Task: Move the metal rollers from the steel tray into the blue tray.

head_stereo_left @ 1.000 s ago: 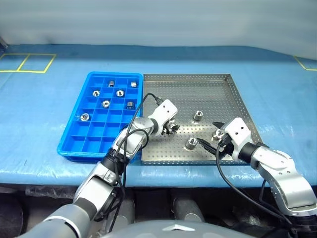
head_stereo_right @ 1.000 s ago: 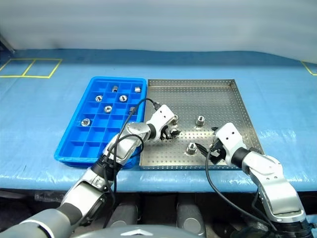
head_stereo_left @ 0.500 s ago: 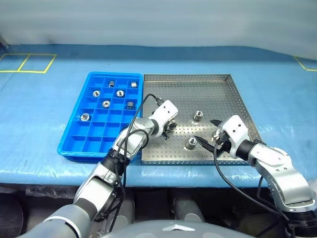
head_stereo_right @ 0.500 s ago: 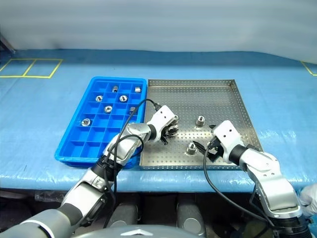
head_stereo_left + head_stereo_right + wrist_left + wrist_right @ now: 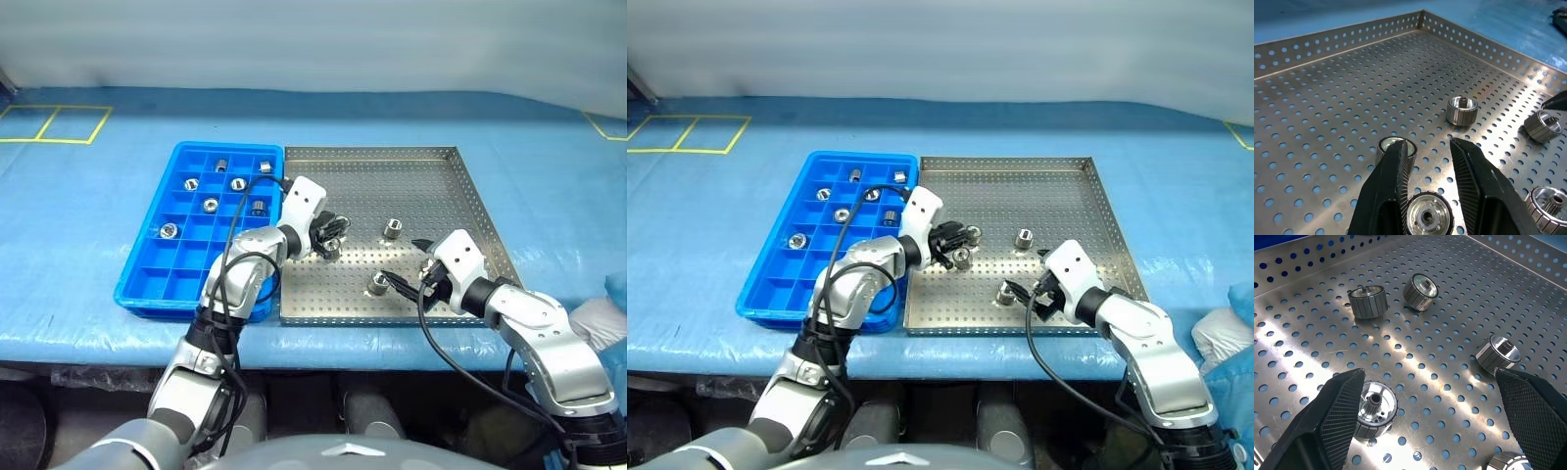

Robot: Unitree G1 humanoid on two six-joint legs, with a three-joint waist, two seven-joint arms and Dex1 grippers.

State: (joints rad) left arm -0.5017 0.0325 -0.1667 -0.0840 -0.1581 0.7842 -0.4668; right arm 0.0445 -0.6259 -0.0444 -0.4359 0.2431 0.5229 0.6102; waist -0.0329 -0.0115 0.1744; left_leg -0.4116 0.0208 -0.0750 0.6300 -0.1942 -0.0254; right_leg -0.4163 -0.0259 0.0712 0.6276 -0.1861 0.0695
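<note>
My left gripper (image 5: 333, 233) hangs a little above the left part of the steel tray (image 5: 470, 196), close to the blue tray (image 5: 147, 279). It is part shut and empty, with a metal roller (image 5: 1427, 215) on the steel tray below its fingers. Another roller (image 5: 1396, 147) lies on the perforated floor just beyond. More rollers lie loose in the steel tray (image 5: 392, 228), (image 5: 378, 284). My right gripper (image 5: 402, 260) stands open low over the tray's front right, with the near roller (image 5: 1374, 409) beside one finger. Several rollers (image 5: 210, 205) sit in the blue tray's far compartments.
Both trays lie side by side on a blue-covered table, with the blue tray on the left. Yellow tape lines (image 5: 59, 122) mark the far left corner. Something white and blue (image 5: 602, 321) shows at the right edge near the table's front.
My left gripper has part shut, risen a little over the steel tray and turned. My right gripper has kept still. The white shape has appeared at the right edge.
</note>
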